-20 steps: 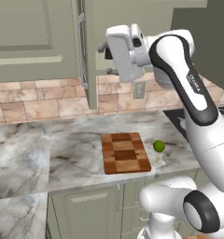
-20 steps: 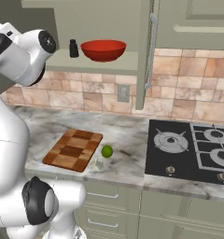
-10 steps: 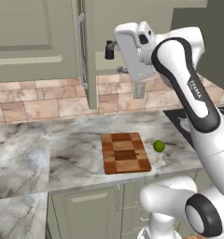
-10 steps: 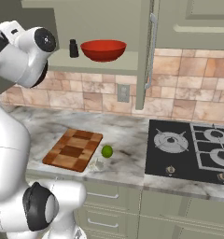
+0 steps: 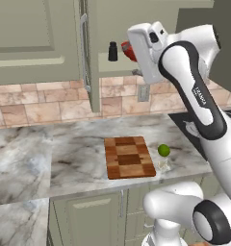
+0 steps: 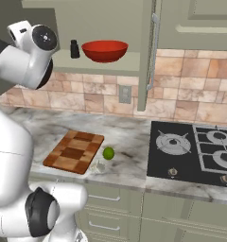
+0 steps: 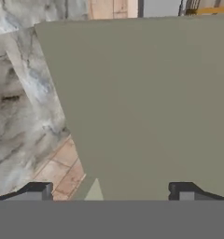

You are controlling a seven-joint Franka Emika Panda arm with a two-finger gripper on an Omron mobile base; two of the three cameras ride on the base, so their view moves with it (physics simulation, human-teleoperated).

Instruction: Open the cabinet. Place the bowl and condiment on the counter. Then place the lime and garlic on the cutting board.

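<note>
Sitting on the open cabinet [image 6: 110,28] shelf, the glossy red bowl [image 6: 105,50] looks rigid but slippery, best pinched at its rim by the wide-open gripper [image 7: 109,189].

In the left base view the arm's white hand covers most of the bowl [image 5: 126,49], leaving only a red sliver beside the condiment [image 5: 113,51]. The garlic [image 6: 100,166] near the lime [image 6: 108,152] is too small and pale to make out clearly. The hob [image 6: 200,151] is cut off at the right edge.
</note>
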